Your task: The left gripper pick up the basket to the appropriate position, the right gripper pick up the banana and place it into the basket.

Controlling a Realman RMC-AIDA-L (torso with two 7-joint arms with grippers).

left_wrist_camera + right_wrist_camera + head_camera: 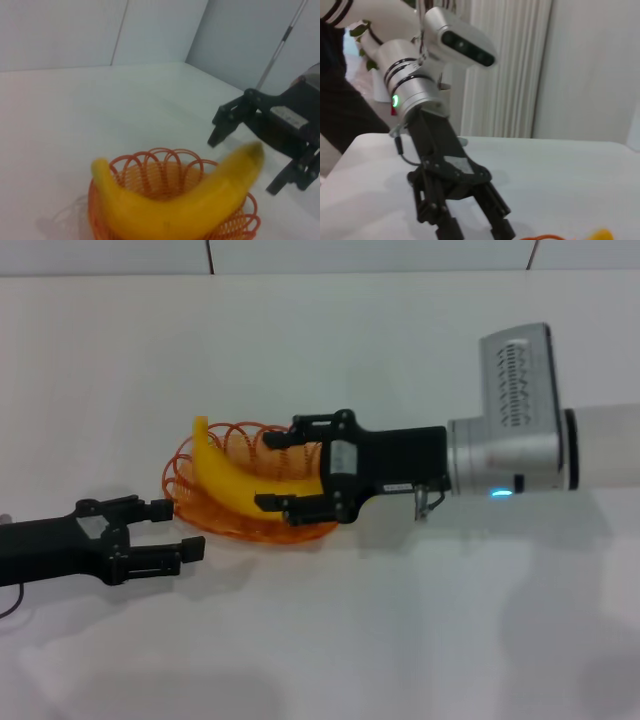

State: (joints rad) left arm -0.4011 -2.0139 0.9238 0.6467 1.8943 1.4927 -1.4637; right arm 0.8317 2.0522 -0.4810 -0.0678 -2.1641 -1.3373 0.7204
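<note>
The orange wire basket (225,445) sits on the white table left of centre. The yellow banana (225,478) lies in it, its stem end over the left rim. My right gripper (273,471), on the silver-cuffed arm, reaches in from the right. It is open, one finger on each side of the banana's right end. The left wrist view shows the basket (150,172), the banana (170,210) and the right gripper (248,157) spread around the banana's tip. My left gripper (178,530) is open and empty just left of the basket. It also shows in the right wrist view (477,231).
The white table (400,640) stretches bare in front and to the right. A wall (350,255) runs along its far edge. The right wrist view shows a curtain (505,65) and a dark figure (340,100) behind the left arm.
</note>
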